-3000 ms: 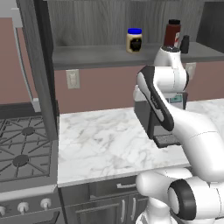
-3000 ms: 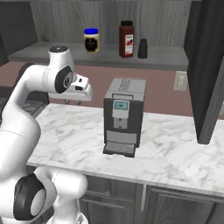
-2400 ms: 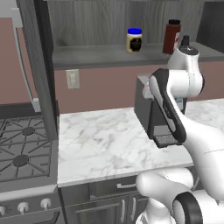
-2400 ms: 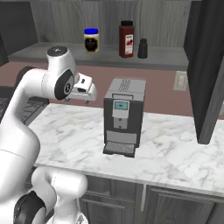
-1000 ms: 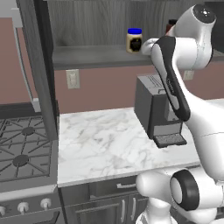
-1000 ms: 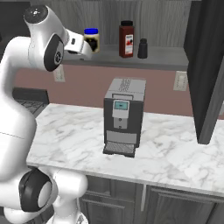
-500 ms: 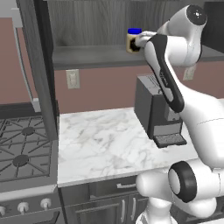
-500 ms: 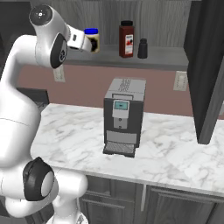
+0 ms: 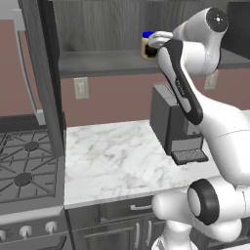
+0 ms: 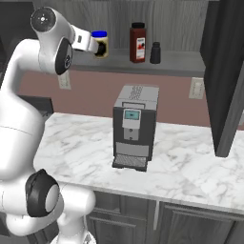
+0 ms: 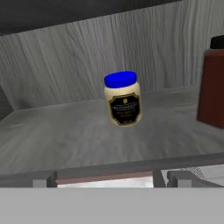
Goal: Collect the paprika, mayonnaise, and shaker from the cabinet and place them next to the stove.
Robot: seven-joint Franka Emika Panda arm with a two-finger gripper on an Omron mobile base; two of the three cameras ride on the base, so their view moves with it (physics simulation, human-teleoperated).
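Straight ahead of the claw point(image 11: 106, 178), whose jaws are spread wide, the mayonnaise point(image 11: 123, 99) stands upright on the cabinet point(image 11: 65, 65) shelf, untouched; the paprika point(image 11: 212, 89) stands to its right.

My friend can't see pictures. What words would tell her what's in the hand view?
A mayonnaise jar with a blue lid stands upright on the grey cabinet shelf, straight ahead of the robot's open fingers. The dark red paprika bottle stands at the right edge, apart from the jar.
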